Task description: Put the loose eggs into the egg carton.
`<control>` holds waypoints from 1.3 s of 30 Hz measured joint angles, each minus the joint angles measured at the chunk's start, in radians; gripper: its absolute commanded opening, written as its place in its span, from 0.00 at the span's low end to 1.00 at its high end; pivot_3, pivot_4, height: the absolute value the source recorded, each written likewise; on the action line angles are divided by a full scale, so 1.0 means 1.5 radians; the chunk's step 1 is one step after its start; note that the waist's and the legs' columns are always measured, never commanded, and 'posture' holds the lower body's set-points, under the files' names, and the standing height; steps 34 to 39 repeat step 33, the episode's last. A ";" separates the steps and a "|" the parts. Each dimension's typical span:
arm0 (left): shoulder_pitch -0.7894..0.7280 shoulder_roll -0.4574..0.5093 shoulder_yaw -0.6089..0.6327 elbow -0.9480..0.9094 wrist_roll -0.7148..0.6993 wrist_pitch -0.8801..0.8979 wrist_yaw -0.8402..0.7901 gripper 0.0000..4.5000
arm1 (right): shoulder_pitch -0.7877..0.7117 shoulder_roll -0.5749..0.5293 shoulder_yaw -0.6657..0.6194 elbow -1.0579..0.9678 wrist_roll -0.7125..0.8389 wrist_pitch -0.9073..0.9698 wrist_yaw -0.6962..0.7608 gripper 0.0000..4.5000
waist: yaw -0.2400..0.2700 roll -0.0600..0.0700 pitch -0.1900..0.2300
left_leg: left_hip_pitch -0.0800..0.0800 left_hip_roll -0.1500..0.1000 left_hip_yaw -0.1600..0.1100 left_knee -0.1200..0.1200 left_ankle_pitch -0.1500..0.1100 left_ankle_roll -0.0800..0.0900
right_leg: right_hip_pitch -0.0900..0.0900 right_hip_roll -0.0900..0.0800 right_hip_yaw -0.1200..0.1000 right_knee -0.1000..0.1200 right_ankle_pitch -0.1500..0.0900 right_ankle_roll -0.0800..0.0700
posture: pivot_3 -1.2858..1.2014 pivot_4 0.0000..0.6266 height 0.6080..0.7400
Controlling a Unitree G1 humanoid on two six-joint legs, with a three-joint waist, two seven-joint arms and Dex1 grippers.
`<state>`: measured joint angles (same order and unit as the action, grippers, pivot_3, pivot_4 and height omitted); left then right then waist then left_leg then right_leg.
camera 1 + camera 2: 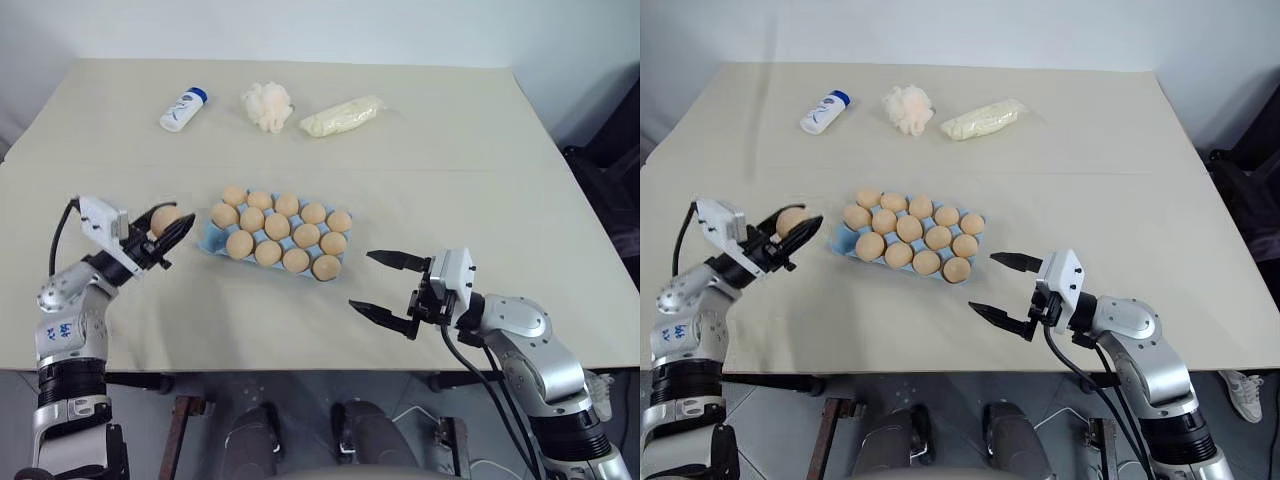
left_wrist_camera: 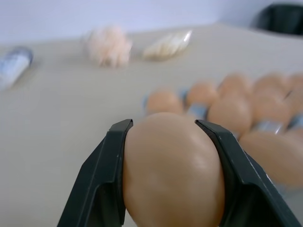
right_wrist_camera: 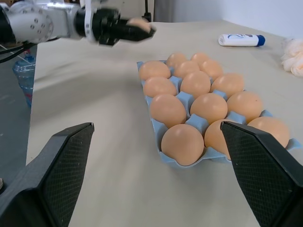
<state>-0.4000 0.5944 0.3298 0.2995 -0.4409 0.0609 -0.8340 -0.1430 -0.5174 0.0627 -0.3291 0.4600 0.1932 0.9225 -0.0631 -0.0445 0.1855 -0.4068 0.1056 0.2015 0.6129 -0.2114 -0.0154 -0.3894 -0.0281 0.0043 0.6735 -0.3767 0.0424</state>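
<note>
Left hand (image 1: pixel 168 232) is clamped on a tan egg (image 1: pixel 164 219), both black fingers pinching its sides, and it hovers above the bench (image 1: pixel 450 160) just beside the near-left corner of the egg carton (image 1: pixel 211 238). That light-blue carton sits mid-bench, cups packed with matching eggs (image 1: pixel 277 226). Right hand (image 1: pixel 385 287) hangs off to the carton's right, fingers spread wide apart, nothing between them, pointing back toward the tray. Along the far side of the bench lie a white bottle with a blue cap (image 1: pixel 183 110), a fluffy cream puff (image 1: pixel 267 105) and a pale yellow packet (image 1: pixel 341 116).
</note>
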 measured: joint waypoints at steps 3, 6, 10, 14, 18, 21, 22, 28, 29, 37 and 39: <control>-0.019 -0.011 -0.052 -0.014 0.008 0.005 -0.023 0.41 | 0.000 0.000 0.000 0.000 -0.005 -0.001 -0.001 1.00 | 0.003 0.000 0.000 | 0.000 0.000 0.000 0.000 0.000 0.000 | 0.000 0.000 0.000 0.000 0.000 0.000 | 0.52 0.24 1.00; -0.024 -0.018 -0.076 0.019 0.018 0.010 -0.028 0.48 | 0.000 0.000 0.000 0.000 -0.007 -0.002 -0.007 1.00 | 0.001 0.000 0.000 | 0.000 0.001 0.001 0.001 0.000 0.000 | -0.001 0.001 0.001 0.001 0.000 0.000 | 0.52 0.24 1.00; -0.040 -0.017 -0.076 0.065 0.036 0.002 -0.027 0.73 | 0.004 0.001 -0.001 -0.005 -0.007 -0.003 -0.019 1.00 | 0.003 0.000 0.000 | 0.000 0.001 0.000 0.000 0.001 -0.001 | -0.001 0.001 0.001 0.001 0.000 0.000 | 0.52 0.24 1.00; -0.039 0.002 -0.072 0.075 0.043 -0.020 -0.035 0.87 | 0.014 0.000 -0.004 -0.017 -0.007 -0.003 -0.029 1.00 | 0.003 0.000 0.000 | 0.000 0.001 0.000 0.000 0.001 -0.001 | -0.001 0.001 0.001 0.001 0.000 0.000 | 0.52 0.24 1.00; 0.016 0.066 -0.051 0.052 0.035 -0.034 -0.094 0.87 | 0.029 -0.011 -0.023 -0.019 -0.007 -0.002 -0.029 1.00 | -0.002 0.000 0.000 | 0.000 0.001 0.001 -0.001 0.000 -0.001 | -0.001 0.001 0.001 0.001 0.000 0.000 | 0.52 0.24 1.00; 0.094 0.124 -0.049 -0.004 0.027 -0.030 -0.170 0.87 | 0.040 -0.024 -0.043 -0.024 -0.004 0.002 -0.027 1.00 | -0.002 0.000 0.000 | 0.000 0.001 0.000 -0.001 0.000 -0.002 | -0.001 0.001 0.000 0.000 -0.001 -0.001 | 0.52 0.24 1.00; 0.126 0.149 -0.049 -0.030 0.023 -0.028 -0.203 0.87 | 0.048 -0.035 -0.050 -0.027 -0.002 0.002 -0.025 1.00 | -0.002 0.000 0.000 | 0.000 0.001 0.000 -0.001 0.000 -0.002 | -0.001 0.000 0.000 0.000 -0.001 -0.001 | 0.52 0.24 1.00; 0.169 0.178 -0.048 -0.061 0.031 -0.060 -0.248 0.87 | 0.065 -0.064 -0.074 -0.029 0.003 0.004 -0.004 1.00 | 0.003 0.000 0.000 | 0.000 0.001 -0.001 -0.001 -0.004 -0.001 | -0.001 -0.001 0.000 0.000 -0.001 -0.002 | 0.52 0.24 1.00; 0.164 0.169 -0.048 -0.061 0.035 -0.065 -0.238 0.87 | 0.069 -0.066 -0.076 -0.029 0.003 0.003 -0.001 1.00 | 0.004 0.000 0.000 | 0.000 0.000 -0.001 -0.001 -0.004 0.000 | 0.000 -0.001 0.000 0.000 -0.001 -0.002 | 0.52 0.24 1.00; 0.141 0.124 -0.067 -0.072 0.037 -0.062 -0.205 0.87 | 0.074 -0.066 -0.075 -0.028 0.003 0.002 0.007 1.00 | 0.003 0.000 0.000 | 0.000 0.000 -0.001 -0.001 -0.004 0.001 | 0.000 -0.002 0.000 0.000 0.000 -0.001 | 0.52 0.24 1.00; 0.141 0.124 -0.067 -0.072 0.037 -0.062 -0.205 0.87 | 0.074 -0.066 -0.075 -0.028 0.003 0.002 0.007 1.00 | 0.003 0.000 0.000 | 0.000 0.000 -0.001 -0.001 -0.004 0.001 | 0.000 -0.002 0.000 0.000 0.000 -0.001 | 0.52 0.24 1.00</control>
